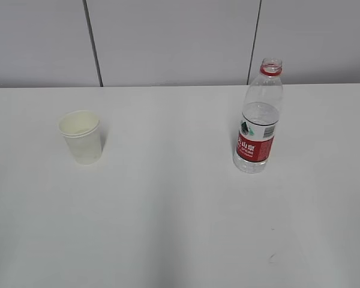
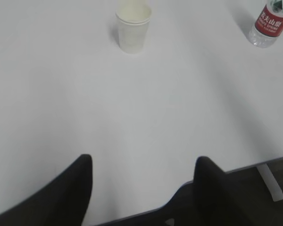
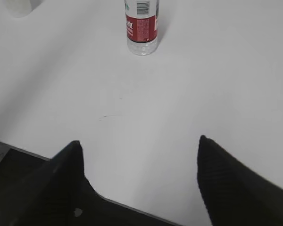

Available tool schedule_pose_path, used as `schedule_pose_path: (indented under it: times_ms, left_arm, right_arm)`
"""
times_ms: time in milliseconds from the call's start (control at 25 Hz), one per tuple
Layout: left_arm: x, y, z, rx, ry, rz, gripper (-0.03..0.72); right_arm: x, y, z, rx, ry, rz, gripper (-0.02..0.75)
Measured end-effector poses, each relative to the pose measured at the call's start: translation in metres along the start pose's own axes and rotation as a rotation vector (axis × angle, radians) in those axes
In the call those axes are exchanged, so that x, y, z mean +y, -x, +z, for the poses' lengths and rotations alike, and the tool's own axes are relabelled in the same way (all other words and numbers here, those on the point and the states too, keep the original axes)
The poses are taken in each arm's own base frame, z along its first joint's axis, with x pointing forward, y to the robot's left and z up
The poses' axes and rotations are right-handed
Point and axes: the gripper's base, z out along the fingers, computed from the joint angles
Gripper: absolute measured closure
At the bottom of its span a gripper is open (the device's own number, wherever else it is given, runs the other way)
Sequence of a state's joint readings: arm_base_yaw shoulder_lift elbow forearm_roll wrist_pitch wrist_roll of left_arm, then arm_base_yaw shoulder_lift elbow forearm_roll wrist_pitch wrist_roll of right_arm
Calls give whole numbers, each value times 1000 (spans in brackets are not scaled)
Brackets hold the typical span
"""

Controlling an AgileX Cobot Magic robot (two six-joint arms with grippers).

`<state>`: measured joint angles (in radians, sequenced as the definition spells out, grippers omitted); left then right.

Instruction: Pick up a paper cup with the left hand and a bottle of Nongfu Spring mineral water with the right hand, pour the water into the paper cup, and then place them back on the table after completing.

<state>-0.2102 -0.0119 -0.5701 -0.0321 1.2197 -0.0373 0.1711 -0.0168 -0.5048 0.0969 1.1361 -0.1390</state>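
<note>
A white paper cup (image 1: 81,137) stands upright on the left of the white table (image 1: 168,210). It also shows in the left wrist view (image 2: 133,27), far ahead of my left gripper (image 2: 144,162), which is open and empty near the table's front edge. An uncapped Nongfu Spring bottle (image 1: 259,120) with a red label stands upright on the right, partly filled with clear water. In the right wrist view the bottle (image 3: 141,26) is far ahead of my right gripper (image 3: 139,143), which is open and empty. Neither arm shows in the exterior view.
A grey panelled wall (image 1: 168,42) runs behind the table's far edge. The table's front edge (image 2: 236,169) shows in both wrist views, with dark floor below. A corner of the cup (image 3: 20,7) shows at the top left of the right wrist view.
</note>
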Motion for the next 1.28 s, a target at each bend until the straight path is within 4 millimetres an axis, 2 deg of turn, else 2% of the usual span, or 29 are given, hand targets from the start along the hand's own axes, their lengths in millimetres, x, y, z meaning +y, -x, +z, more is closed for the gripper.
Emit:
schedule_pose_path:
  times_ms: [160,320,480,920,1280]
  left_arm:
    - [1,2,2,-26,11,4,262]
    - [1,3,9,-56,7,5,262]
    - [0,2,12,-60,-1,3,262]
    - [0,2,12,-63,-1,5,262]
    - [0,2,12,-71,146,-65,262]
  right_arm:
    - [-5,-2,1,16,-59,-26,183]
    - [-12,-4,2,25,-128,30,183]
    - [-11,-4,2,22,-123,96,183]
    - [-11,-4,2,21,-122,105,183]
    - [-14,-4,1,26,-213,119,183]
